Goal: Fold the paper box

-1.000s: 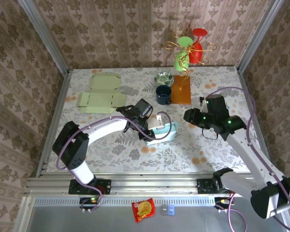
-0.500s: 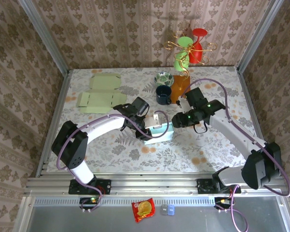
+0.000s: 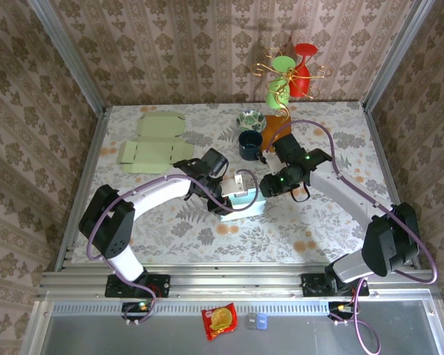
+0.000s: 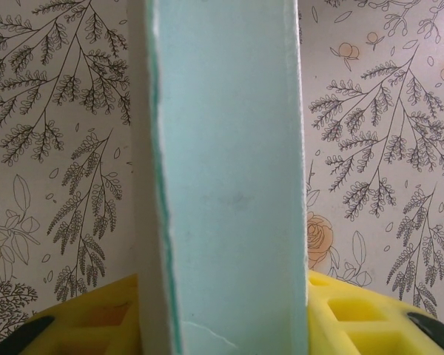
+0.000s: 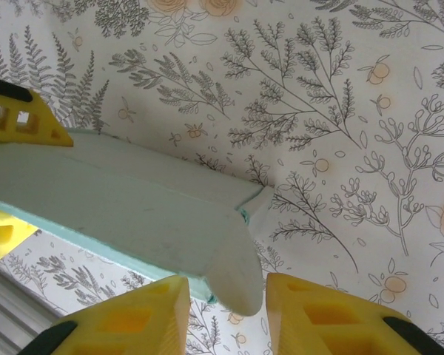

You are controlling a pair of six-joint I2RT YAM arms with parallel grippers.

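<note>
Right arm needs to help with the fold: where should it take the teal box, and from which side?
Take the rounded flap at the right end of the teal box, coming in from the right. The flap sticks out free past the body and sits between the fingers of the right gripper, while the left gripper holds the box's left part.

Light is bright and even, shadows soft.
</note>
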